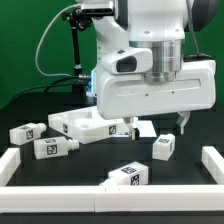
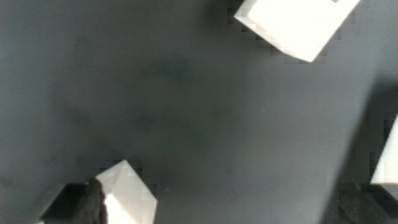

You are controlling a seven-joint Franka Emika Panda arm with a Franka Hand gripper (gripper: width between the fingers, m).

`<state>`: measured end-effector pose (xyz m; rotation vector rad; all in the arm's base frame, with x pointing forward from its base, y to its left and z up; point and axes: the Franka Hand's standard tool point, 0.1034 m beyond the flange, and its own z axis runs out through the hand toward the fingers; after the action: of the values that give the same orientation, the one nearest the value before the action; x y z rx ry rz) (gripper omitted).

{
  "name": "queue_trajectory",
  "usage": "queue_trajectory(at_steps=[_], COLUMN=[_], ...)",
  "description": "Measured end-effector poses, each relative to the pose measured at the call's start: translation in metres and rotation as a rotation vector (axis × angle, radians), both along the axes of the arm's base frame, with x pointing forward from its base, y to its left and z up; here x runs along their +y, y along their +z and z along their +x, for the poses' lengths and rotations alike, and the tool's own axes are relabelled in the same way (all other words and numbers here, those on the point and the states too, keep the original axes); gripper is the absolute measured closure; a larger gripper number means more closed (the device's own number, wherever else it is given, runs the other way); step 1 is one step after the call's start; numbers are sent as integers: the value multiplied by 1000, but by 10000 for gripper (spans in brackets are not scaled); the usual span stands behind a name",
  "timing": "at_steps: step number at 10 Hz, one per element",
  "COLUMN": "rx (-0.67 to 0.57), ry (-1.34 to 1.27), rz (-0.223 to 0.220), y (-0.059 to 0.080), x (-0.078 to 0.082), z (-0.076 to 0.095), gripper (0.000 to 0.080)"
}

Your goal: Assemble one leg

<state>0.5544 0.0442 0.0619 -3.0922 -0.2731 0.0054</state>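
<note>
Several white legs with black-and-white tags lie on the dark table: one [image 1: 163, 147] just in front of the gripper, one [image 1: 128, 175] near the front rail, and two [image 1: 50, 148] [image 1: 25, 132] at the exterior view's left. My gripper [image 1: 157, 126] hangs low over the table, open and empty, right of the large flat white panel [image 1: 92, 125]. In the wrist view the gripper [image 2: 228, 203] stands wide open over bare table. A white edge [image 2: 128, 195] lies beside one finger [image 2: 75, 205]. A white block [image 2: 294, 25] shows further off; I cannot tell which part it is.
A low white rail [image 1: 110, 190] fences the table at the front and both sides. A black stand with cables [image 1: 77, 50] rises at the back on the exterior view's left. The arm's white body hides the table behind the gripper.
</note>
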Motion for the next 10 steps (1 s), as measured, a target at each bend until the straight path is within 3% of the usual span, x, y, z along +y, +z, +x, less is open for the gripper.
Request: queue_trajectory(at_steps=[2,4,7,8,9,10], rx=[18,44,37,38,38,37], ry=[-116,-219,-241,-240,-240,-245], rz=[9,12,19,19,19,20], y=[-10,-38,-49,-49,-49,-50], x=[5,26,38,39,39,40], z=[-13,-42,-48,-48,-48,-49], gripper=[150,150,150,243,243,456])
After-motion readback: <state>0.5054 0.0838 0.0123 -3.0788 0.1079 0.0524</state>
